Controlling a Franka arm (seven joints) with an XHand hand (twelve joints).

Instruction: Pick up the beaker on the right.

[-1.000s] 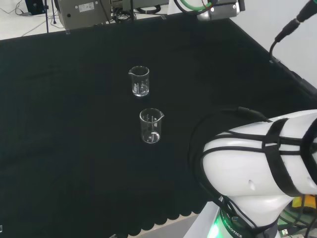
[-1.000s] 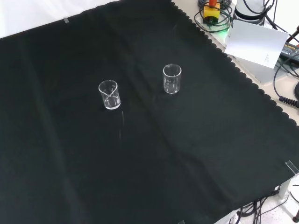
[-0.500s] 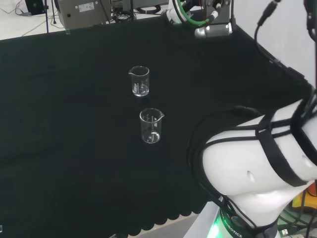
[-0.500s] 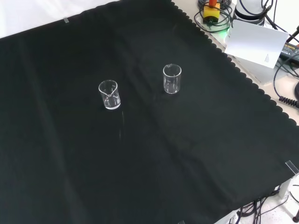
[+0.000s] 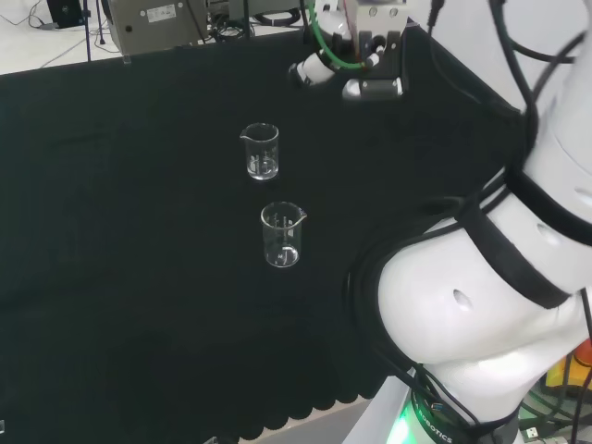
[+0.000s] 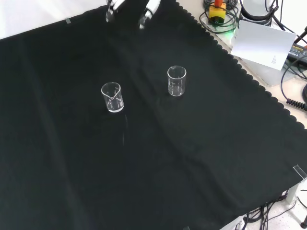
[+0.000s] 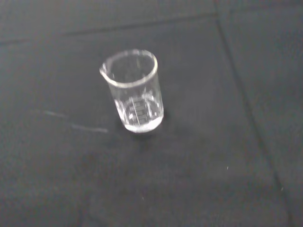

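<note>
Hand [image 6: 147,12] hangs fingers apart by the cloth's [image 6: 216,158] top edge in front view, so I'd lower around the right beaker [image 6: 176,81], clear of the left beaker [image 6: 112,97].

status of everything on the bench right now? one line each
beaker at the front view's right: upright on the cloth, looks empty, untouched
beaker at the front view's left: upright on the cloth, looks empty, untouched
hand: above the cloth's far edge in the front view, holding nothing, clear of both beakers
black cloth: flat over the bench
</note>
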